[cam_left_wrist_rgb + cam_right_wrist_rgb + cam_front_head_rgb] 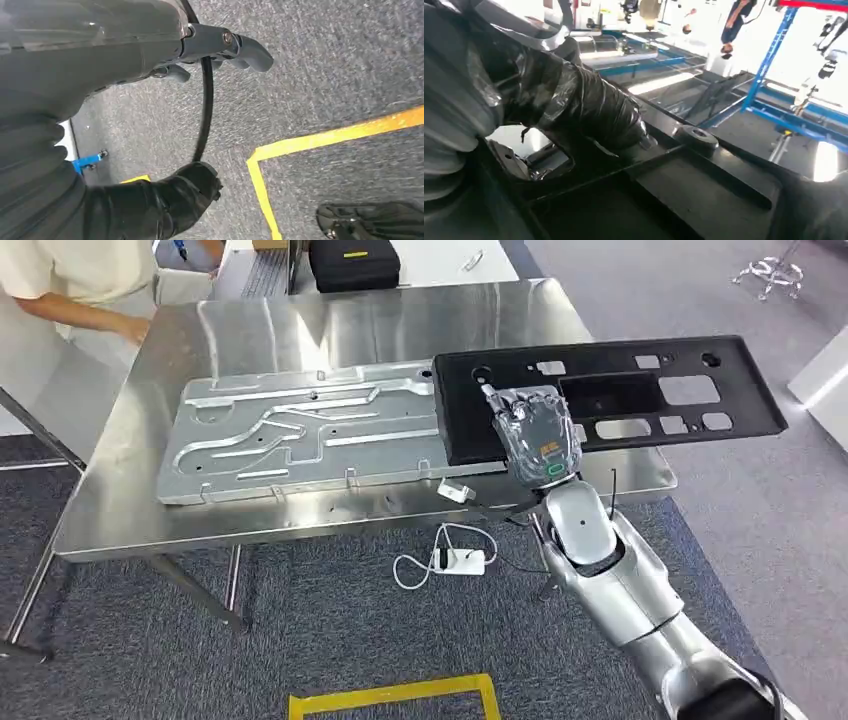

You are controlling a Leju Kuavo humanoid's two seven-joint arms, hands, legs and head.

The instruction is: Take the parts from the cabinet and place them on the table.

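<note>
Hanging low over grey carpet with yellow tape (260,175), the left hand (220,47) held nothing, its fingers curled in. Farther out, the right hand (535,430) gripped the near edge of the black panel (640,390), which lay over the bench's (110,510) right end and jutted past it. Just beside it, a stamped silver plate (300,435) lay flat. Beyond, a person's arm (90,310) reached in.

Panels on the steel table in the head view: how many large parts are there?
2. A silver stamped metal panel lies flat mid-table; a black plastic panel, gripped by the right hand, overlaps its right end and overhangs the table's right edge.
</note>
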